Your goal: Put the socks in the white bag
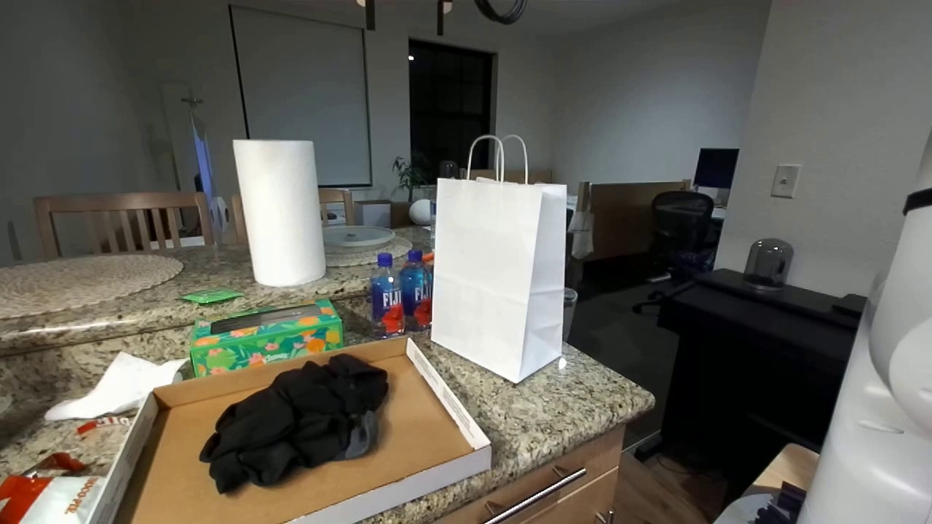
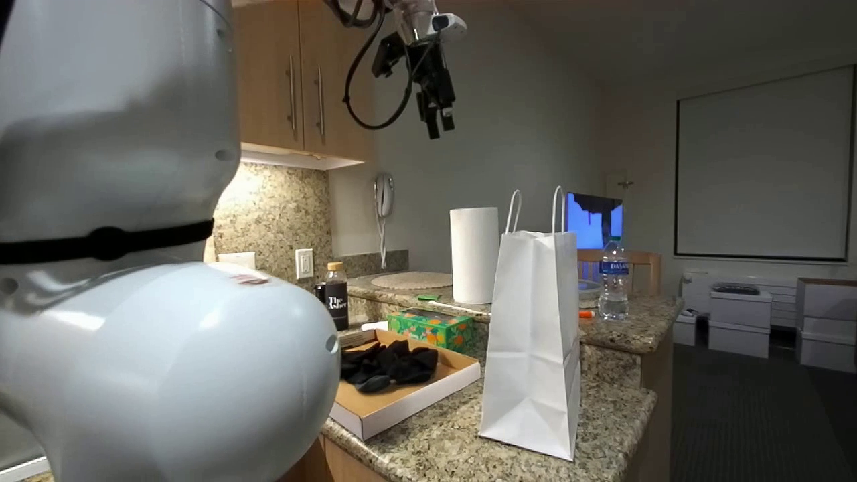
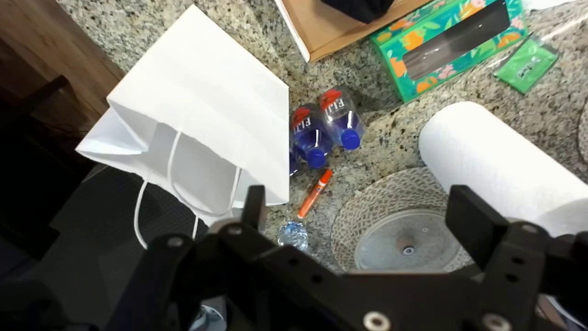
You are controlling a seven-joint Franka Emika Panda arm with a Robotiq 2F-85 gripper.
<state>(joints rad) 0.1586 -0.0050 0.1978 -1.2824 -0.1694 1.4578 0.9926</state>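
Gripper (image 3: 359,207) raised high, jaws spread wide with nothing between them. Socks (image 1: 298,418) lie as a black heap inside a shallow cardboard tray (image 1: 429,437); the white bag (image 1: 484,276) stands upright just beside the tray without touching it, its mouth visible in the wrist view. The step in hand is judged to be the approach before a grasp; whether any sock already rests at the bag's bottom cannot be told, that part being hidden. The next move probably calls for a shift to a position over the tray, a descent onto a fold of fabric, and a lift that clears the bag's top. Surface: speckled granite counter (image 1: 582,389), bearing a flowered tissue box (image 1: 269,338) beside the tray and water bottles (image 1: 388,297) near the bag; a paper towel roll (image 1: 280,211) stands on the raised ledge (image 1: 218,269). Room: a wall-hung wooden cupboard (image 2: 264,73), a wall telephone (image 2: 383,194), a dark window (image 1: 451,109) and, farther off, an office chair (image 1: 682,209).
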